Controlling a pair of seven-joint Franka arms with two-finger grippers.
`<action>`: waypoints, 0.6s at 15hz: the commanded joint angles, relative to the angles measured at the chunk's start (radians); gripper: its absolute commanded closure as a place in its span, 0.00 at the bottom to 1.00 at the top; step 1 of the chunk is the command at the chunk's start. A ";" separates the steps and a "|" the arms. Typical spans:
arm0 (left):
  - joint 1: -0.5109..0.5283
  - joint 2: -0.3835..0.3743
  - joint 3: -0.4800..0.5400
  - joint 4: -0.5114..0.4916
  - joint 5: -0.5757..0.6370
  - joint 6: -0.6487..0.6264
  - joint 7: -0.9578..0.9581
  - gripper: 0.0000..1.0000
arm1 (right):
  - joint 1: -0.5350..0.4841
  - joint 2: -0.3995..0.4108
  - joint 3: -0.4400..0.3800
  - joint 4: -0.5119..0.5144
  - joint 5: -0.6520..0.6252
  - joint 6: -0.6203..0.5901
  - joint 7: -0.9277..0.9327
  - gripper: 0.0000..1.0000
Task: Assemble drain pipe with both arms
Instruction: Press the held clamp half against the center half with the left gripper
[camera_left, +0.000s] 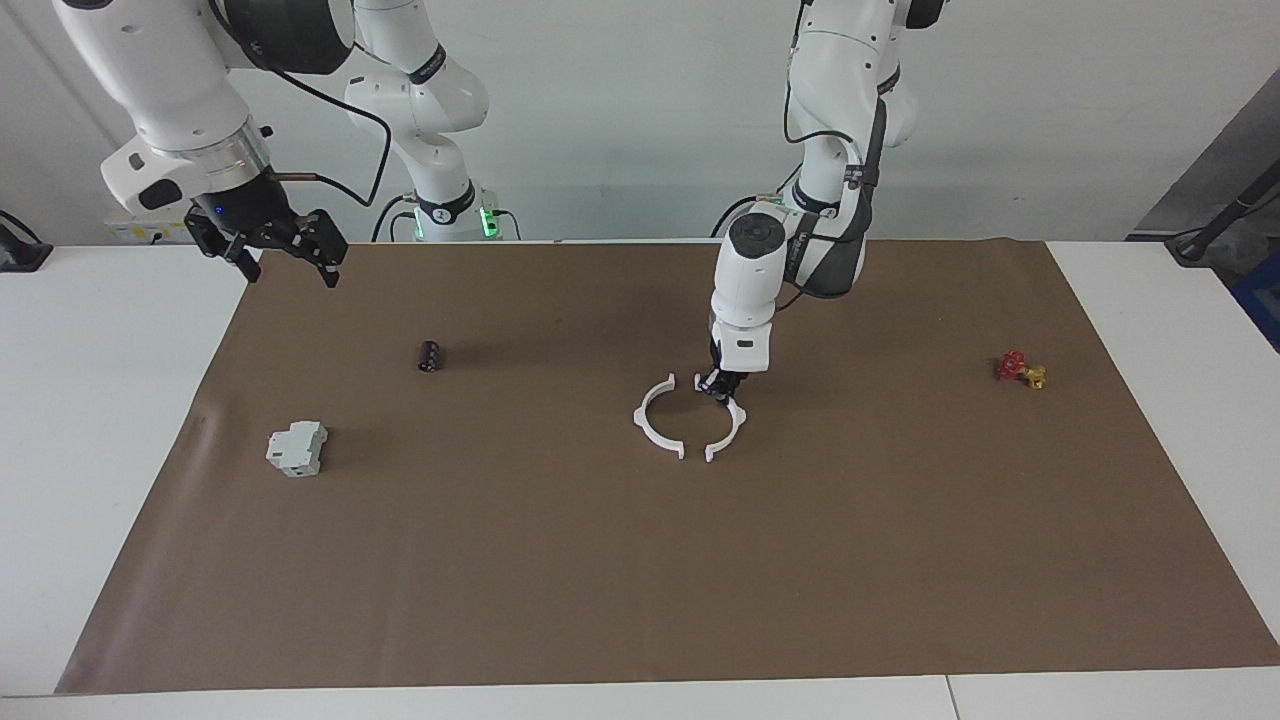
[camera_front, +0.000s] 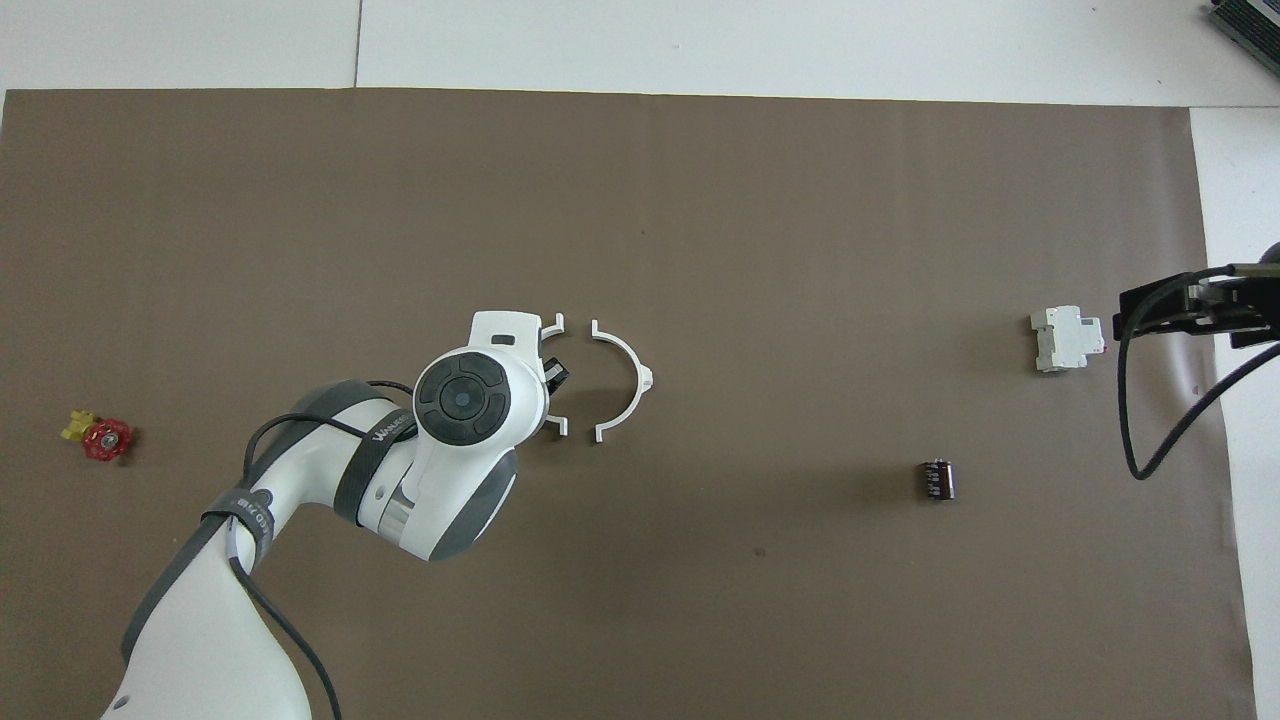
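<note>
The drain pipe lies as two white half-ring arcs on the brown mat, open sides facing, with a small gap between their ends. The arc toward the right arm's end (camera_left: 655, 425) (camera_front: 628, 378) lies free. My left gripper (camera_left: 720, 386) (camera_front: 553, 376) is down at the other arc (camera_left: 733, 428) and is shut on its rim. In the overhead view the left hand hides most of that arc; only its end tabs (camera_front: 556, 325) show. My right gripper (camera_left: 288, 268) (camera_front: 1150, 310) is open and empty, and waits raised over the mat's edge at the right arm's end.
A grey-white boxy block (camera_left: 297, 448) (camera_front: 1068, 340) sits toward the right arm's end. A small dark cylinder (camera_left: 430, 356) (camera_front: 937, 479) lies nearer the robots than the block. A red-and-yellow valve-like piece (camera_left: 1020, 369) (camera_front: 97, 436) lies toward the left arm's end.
</note>
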 joint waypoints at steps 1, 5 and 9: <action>-0.030 0.009 0.015 0.046 0.046 -0.050 -0.061 1.00 | -0.014 -0.006 0.010 -0.002 -0.011 -0.013 -0.022 0.00; -0.030 0.012 0.017 0.090 0.092 -0.085 -0.065 1.00 | -0.014 -0.006 0.010 -0.002 -0.011 -0.013 -0.022 0.00; -0.016 0.012 0.017 0.092 0.118 -0.077 -0.068 1.00 | -0.014 -0.006 0.010 -0.002 -0.011 -0.013 -0.022 0.00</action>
